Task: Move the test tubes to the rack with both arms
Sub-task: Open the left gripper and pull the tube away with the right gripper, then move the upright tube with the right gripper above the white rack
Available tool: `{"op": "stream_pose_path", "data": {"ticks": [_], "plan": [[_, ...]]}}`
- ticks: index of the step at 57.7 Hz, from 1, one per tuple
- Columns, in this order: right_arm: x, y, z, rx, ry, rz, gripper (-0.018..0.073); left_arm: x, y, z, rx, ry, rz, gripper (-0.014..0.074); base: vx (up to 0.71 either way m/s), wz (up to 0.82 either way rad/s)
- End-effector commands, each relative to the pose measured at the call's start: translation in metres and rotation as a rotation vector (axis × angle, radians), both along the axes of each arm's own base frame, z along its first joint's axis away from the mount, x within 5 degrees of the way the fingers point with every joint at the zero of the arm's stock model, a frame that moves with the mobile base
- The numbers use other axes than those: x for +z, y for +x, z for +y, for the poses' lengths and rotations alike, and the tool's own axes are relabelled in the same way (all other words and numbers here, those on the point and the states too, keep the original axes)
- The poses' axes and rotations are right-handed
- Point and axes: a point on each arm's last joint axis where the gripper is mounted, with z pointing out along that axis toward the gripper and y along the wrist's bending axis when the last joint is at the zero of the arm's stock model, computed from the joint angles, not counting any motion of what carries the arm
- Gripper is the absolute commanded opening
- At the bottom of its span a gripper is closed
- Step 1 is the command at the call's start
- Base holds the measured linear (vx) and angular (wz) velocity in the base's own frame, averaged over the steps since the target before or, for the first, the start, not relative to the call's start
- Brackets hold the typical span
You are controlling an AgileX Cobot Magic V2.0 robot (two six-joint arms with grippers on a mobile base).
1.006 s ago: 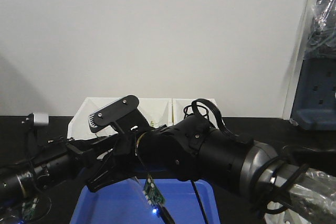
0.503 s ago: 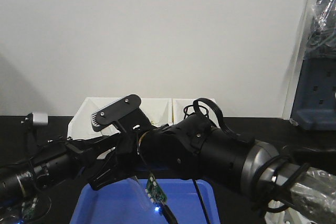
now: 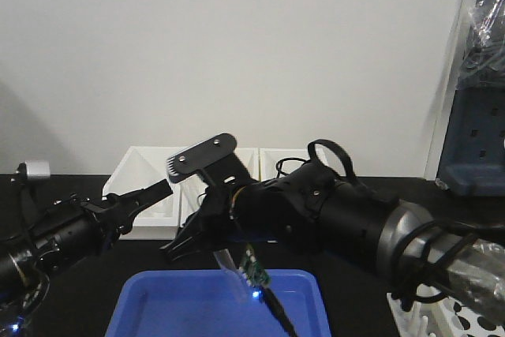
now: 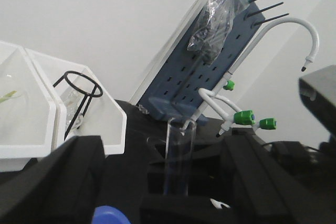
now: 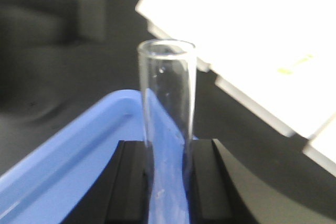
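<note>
**Right wrist view.** The right gripper pinches a clear test tube between its two black pads, the jaws drawn in to the tube's width. The open rim stands out beyond the fingertips, over a corner of the blue tray.

**Left wrist view.** The same test tube stands centred between the broad black fingers of the left gripper. Its base is lost in shadow, but these jaws stand spread and do not grip it.

**Front view.** The right arm reaches in from the right and the left arm from the left. Their heads are near each other, above the tray's far rim. The glass is hard to make out here. Only this view shows the white rack, at the near right corner and well apart from both grippers.

The left wrist view shows the black wire ring stand in a white bin, the blue pegboard and the white gooseneck tap on the right.

**Edges.** The white bins line the far side just behind the arms. Black tabletop shows open to their right.
</note>
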Motion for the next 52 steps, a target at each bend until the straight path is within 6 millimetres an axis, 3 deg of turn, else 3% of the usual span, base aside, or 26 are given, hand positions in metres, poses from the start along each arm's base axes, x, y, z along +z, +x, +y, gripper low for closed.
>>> {"op": "stream_pose_path", "data": {"ticks": [1,11,19,26,37,45,52], "plan": [[0.053,0.007,-0.03,-0.056,0.105,-0.163,-0.001,0.032,-0.004,0.006,-0.016,-0.11,-0.129,0.056,0.0,0.0],[0.089,0.013,-0.085,-0.161,0.137,-0.282,-0.001,0.033,-0.002,0.017,0.008,-0.116,-0.145,0.0529,0.0,0.0],[0.109,-0.003,-0.136,-0.237,0.17,-0.407,-0.001,0.032,0.0,0.022,0.034,-0.091,-0.158,0.0521,0.0,0.0],[0.107,-0.027,-0.181,-0.315,0.181,-0.474,-0.001,0.029,0.002,0.023,0.061,-0.045,-0.16,0.0521,0.0,0.0],[0.089,-0.064,-0.233,-0.429,0.193,-0.548,-0.001,0.028,0.002,0.024,0.068,-0.037,-0.153,0.0521,0.0,0.0],[0.079,-0.089,-0.254,-0.482,0.198,-0.602,-0.0009,0.028,0.002,0.024,0.068,-0.037,-0.153,0.0521,0.0,0.0],[0.071,-0.097,-0.258,-0.488,0.205,-0.628,-0.0009,0.028,0.002,0.024,0.068,-0.037,-0.153,0.0521,0.0,0.0]]}}
